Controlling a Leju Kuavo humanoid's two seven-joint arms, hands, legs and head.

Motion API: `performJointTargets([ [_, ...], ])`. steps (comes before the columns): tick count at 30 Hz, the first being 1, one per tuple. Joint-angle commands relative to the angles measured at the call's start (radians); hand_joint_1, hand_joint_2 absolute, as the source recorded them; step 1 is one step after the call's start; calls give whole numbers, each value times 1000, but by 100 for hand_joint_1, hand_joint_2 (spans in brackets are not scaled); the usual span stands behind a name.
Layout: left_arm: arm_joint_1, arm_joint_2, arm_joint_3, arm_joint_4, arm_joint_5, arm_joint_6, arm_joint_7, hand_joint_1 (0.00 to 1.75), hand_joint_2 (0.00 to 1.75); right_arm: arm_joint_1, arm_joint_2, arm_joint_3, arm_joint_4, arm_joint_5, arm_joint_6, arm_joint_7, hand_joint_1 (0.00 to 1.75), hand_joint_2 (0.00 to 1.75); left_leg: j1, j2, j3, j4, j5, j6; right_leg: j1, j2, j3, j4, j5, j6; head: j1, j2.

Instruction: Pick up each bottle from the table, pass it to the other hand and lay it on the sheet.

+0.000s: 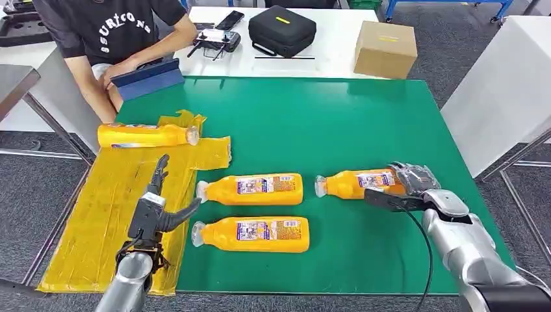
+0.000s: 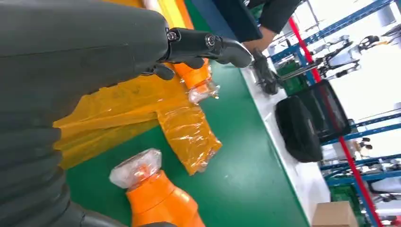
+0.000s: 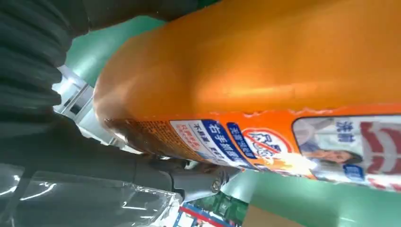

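Green table carries a yellow sheet at its left. The right hand wraps the rightmost bottle; it should grip firmly mid-body before lifting. The left hand hovers spread, holding nothing.

A green desk stands on grey carpet. Behind it a white table carries a black case, a cardboard box and a controller. A person sits at the far left corner. Blue racks stand beyond, brightly lit.
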Motion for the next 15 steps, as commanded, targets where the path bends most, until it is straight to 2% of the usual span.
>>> performJointTargets([
  [1,24,6,-41,-87,-1,-9,3,0,175,-4,-18,9,86,-39,-22,4,175,175,2,-1,5,0,-3,-5,1,-1,6,-1,-2,-3,0,0],
  [8,26,16,-48,-118,-2,-12,2,0,175,9,-19,10,63,-49,-71,0,175,175,1,-1,3,0,-1,-3,1,-1,3,-1,-1,-2,0,0],
  [12,28,15,-43,-119,-4,-9,10,0,175,24,7,-5,9,-66,-185,22,175,175,1,1,5,0,-2,-5,1,0,5,-1,-2,-3,0,0],
  [15,32,15,-43,-122,-5,-8,12,0,175,36,12,-10,-13,-74,-203,25,175,175,0,1,2,0,-1,-3,0,1,2,-1,-1,-2,0,0],
])
